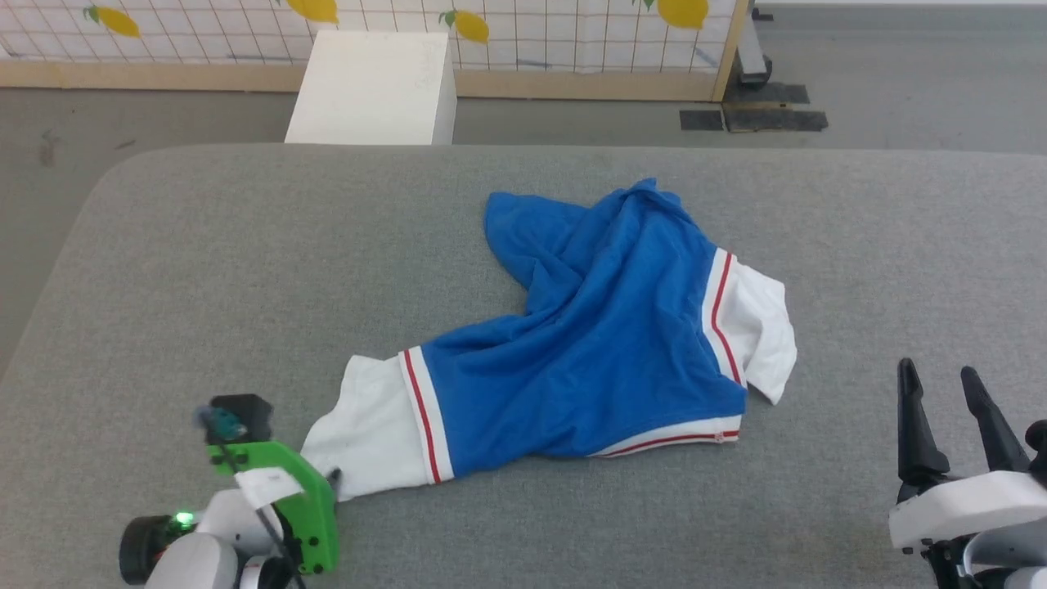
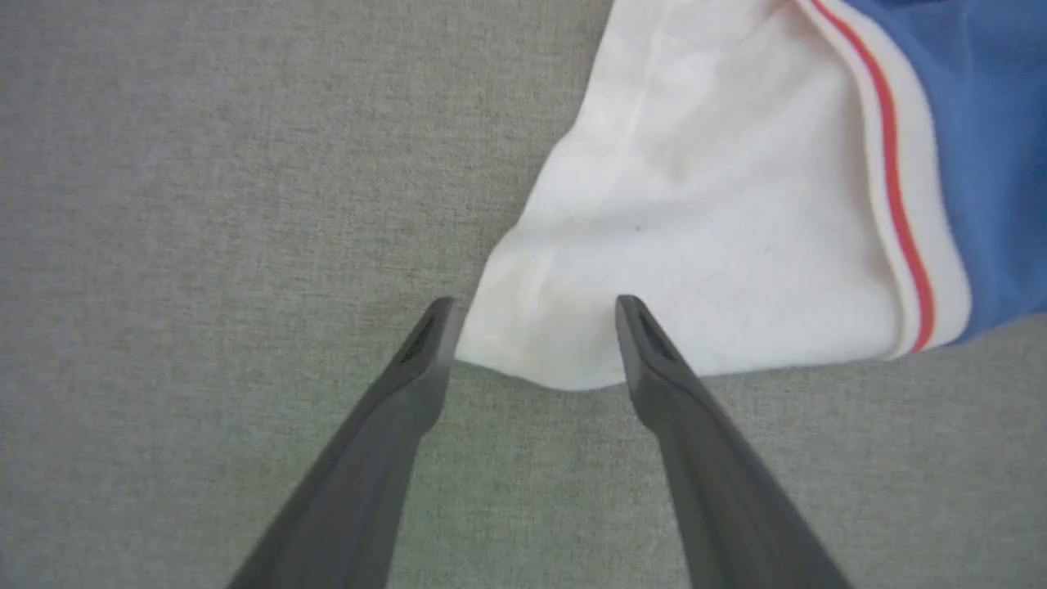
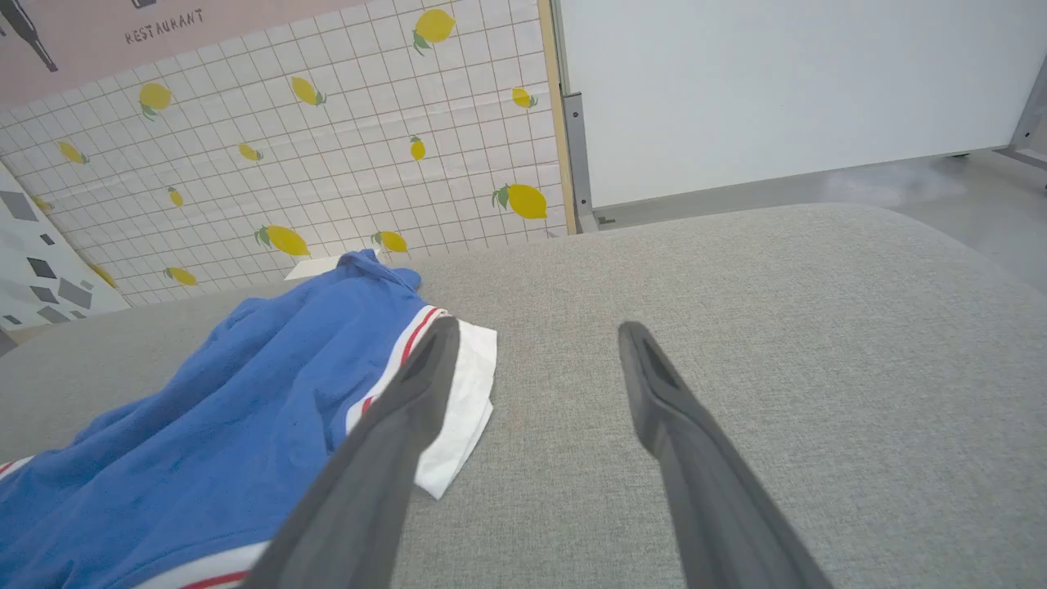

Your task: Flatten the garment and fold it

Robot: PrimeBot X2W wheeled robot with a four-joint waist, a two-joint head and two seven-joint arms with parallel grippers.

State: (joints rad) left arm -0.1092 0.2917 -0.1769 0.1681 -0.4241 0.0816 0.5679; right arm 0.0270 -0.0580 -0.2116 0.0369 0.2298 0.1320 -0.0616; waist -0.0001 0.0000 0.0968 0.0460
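Grey woven fabric covers the worktop (image 1: pixel 245 262), and the garment (image 1: pixel 605 343) lies crumpled near its middle: bright blue cloth bunched into folds, with one white, red-striped sleeve pointing toward the near left and another white flap at the right. Nothing else rests on the worktop around it.

The left gripper (image 2: pixel 533 301) is spread wide and holds nothing. Its two dark tips sit at the corner of the near-left sleeve, one at the cloth's edge and one over the white. I cannot tell whether they touch it. The right gripper (image 1: pixel 936 368) is also wide open and empty, standing apart from the garment's right flap over bare worktop.

Beyond the far edge, a white box (image 1: pixel 372 86) stands on the grey floor (image 1: pixel 900 74) against a tiled panel (image 1: pixel 532 33) printed with yellow lemons. Dark patches (image 1: pixel 752 119) lie on the floor near the panel's end. Above the panel, a pinkish poster (image 3: pixel 164 27) reads "RESTAURANT".
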